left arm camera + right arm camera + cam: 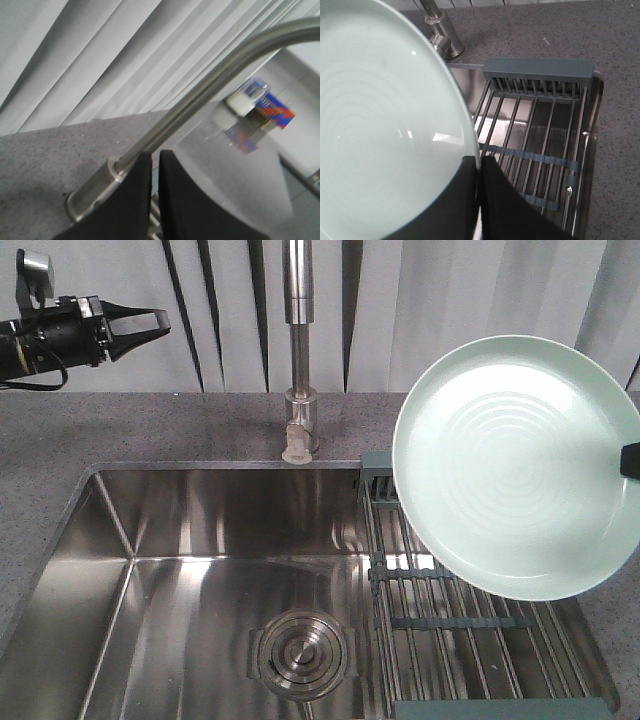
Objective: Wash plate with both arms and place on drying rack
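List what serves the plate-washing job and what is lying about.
Job: round pale mint-green plate; steel-rod drying rack with grey-blue ends; black right gripper, clamping the plate; black left gripper; steel faucet; steel sink.
Idle: grey speckled countertop; pleated grey curtain.

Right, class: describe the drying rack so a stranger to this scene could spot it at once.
Start at the stainless-steel sink basin; across its right end lies the rectangular rack of parallel steel rods. Unlike the basin, it has grey-blue plastic end pieces, and the pale mint-green round plate is held above it.
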Available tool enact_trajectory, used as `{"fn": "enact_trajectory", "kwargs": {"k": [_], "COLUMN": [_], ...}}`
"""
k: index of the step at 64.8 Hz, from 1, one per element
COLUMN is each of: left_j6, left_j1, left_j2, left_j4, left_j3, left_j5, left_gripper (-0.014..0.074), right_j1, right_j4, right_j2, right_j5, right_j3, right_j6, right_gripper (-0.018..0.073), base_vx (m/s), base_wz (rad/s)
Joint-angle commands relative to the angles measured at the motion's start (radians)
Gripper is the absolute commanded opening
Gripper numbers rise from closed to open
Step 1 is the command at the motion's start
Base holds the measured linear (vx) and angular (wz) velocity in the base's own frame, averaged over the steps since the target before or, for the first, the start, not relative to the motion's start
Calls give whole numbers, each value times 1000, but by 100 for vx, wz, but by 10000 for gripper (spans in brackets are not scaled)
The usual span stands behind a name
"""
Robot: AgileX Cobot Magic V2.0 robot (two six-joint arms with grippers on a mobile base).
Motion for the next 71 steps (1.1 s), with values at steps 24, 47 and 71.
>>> {"fn": "enact_trajectory", "kwargs": {"k": [24,47,71], "left_j6": [-6,-6,-4], "left_j1": [38,170,174], "left_j2": [-455,-819,-1220], "left_j4": [278,278,278], "left_j3": [107,564,1022], "left_j5": [-198,-172,-16], "left_gripper": [-8,-8,-8], "right_j1": [-7,-7,-7], "right_j4": [60,61,61], "right_j2": [-10,-10,-10], "right_j5": [-35,-21,21], "right_j3": [-24,-24,-24], "right_j6": [-4,-4,-4], "right_gripper": [-6,-6,-6], "base_vx": [0,0,0], "base_wz": [0,0,0]}}
